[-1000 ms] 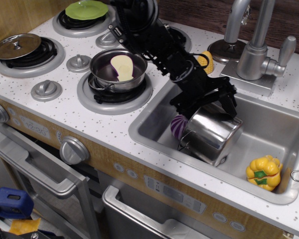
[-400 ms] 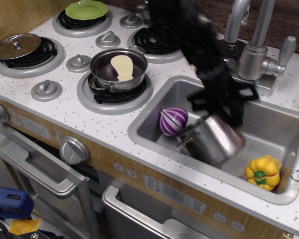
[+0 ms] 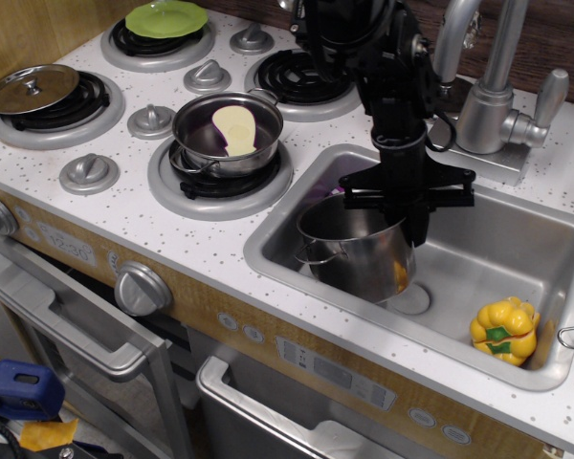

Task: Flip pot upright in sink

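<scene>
The shiny steel pot (image 3: 352, 251) stands mouth-up in the left part of the sink (image 3: 528, 251), tilted slightly, with a wire loop handle facing the front left. My black gripper (image 3: 408, 228) comes straight down from above and is shut on the pot's right rim, with one finger inside and one outside. The arm reaches in from the back over the stove. An orange reflection shows low on the pot's right side.
A yellow toy pepper (image 3: 502, 331) lies in the sink's front right corner, with the drain (image 3: 409, 299) beside the pot. The faucet (image 3: 493, 96) stands behind the sink. A shallower pot (image 3: 227, 132) with a purple-and-cream item sits on the front burner.
The pot has swung from lying on its side to mouth-up and moved left. It now hides the purple onion. The arm has turned more vertical above it.
</scene>
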Robot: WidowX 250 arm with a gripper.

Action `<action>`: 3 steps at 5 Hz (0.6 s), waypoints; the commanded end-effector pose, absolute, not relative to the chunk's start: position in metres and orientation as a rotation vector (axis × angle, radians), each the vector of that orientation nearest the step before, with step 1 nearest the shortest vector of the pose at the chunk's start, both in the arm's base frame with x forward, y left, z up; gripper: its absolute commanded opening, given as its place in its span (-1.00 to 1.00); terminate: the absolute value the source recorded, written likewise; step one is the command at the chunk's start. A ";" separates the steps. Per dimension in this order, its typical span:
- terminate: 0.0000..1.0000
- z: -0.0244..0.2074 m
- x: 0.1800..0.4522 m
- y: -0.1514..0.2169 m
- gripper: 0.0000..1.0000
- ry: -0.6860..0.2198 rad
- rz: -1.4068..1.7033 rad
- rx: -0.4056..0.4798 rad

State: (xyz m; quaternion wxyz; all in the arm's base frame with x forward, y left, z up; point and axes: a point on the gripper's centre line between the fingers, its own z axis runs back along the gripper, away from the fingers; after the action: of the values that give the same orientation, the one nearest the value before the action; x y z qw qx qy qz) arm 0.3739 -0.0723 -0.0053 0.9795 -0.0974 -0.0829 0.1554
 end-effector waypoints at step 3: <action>-1.00 -0.005 0.392 -0.080 1.00 -0.372 0.390 -0.226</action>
State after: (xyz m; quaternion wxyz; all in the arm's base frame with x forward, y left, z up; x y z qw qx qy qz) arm 0.3858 -0.0810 -0.0196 0.9619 -0.1044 -0.1652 0.1912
